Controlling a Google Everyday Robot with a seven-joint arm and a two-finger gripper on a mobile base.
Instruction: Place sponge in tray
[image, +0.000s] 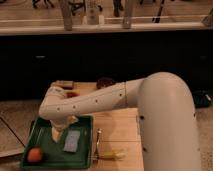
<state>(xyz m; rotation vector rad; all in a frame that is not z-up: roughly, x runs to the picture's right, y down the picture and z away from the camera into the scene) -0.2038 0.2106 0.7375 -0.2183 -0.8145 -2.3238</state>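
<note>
- The large shallow dark green plastic tray (45, 156) sits at the near left corner of the light wooden table (120, 130), its raised rim close to the table's left edge.
- Bare wood runs to the right of the tray, up to the big white arm (150, 105).
- A yellow banana (112, 154) lies just outside the tray's right rim, beside a thin upright utensil (98, 142).
- Inside the tray: the small flat pale blue-grey sponge (72, 141) lies flat right of centre; a round orange fruit (34, 155) rests in the near left corner, well apart.
- The gripper (57, 132) hangs over the tray just left of the sponge; whether its grip is wide or narrow, I cannot tell.
- Dark small objects (65, 84) sit at the table's far edge.
</note>
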